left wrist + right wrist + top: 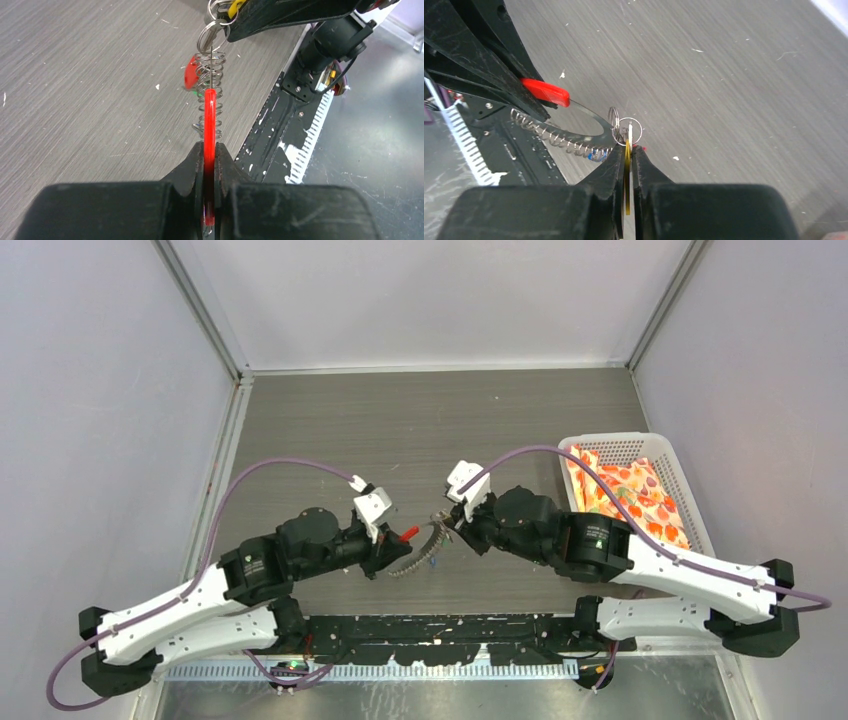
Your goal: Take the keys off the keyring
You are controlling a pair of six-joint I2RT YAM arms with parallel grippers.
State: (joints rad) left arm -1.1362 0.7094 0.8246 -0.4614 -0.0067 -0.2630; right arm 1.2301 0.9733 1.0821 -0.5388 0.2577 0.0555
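The keyring [420,556] hangs in the air between my two grippers, a grey coiled loop with a short red section [210,117]. In the left wrist view my left gripper [210,151] is shut on that red section, and the coil [210,70] runs away from it. My right gripper [627,150] is shut on a yellow key [627,172], whose small split ring [630,131] hooks onto the coil [559,141]. A blue key [594,156] hangs under the coil. Beside the coil in the left wrist view are a red tag [190,72] and a bit of green.
A white basket [612,440] with colourful patterned packets [640,495] stands at the right of the table. Grey walls close in the back and both sides. The black base rail [440,635] runs along the near edge below the grippers.
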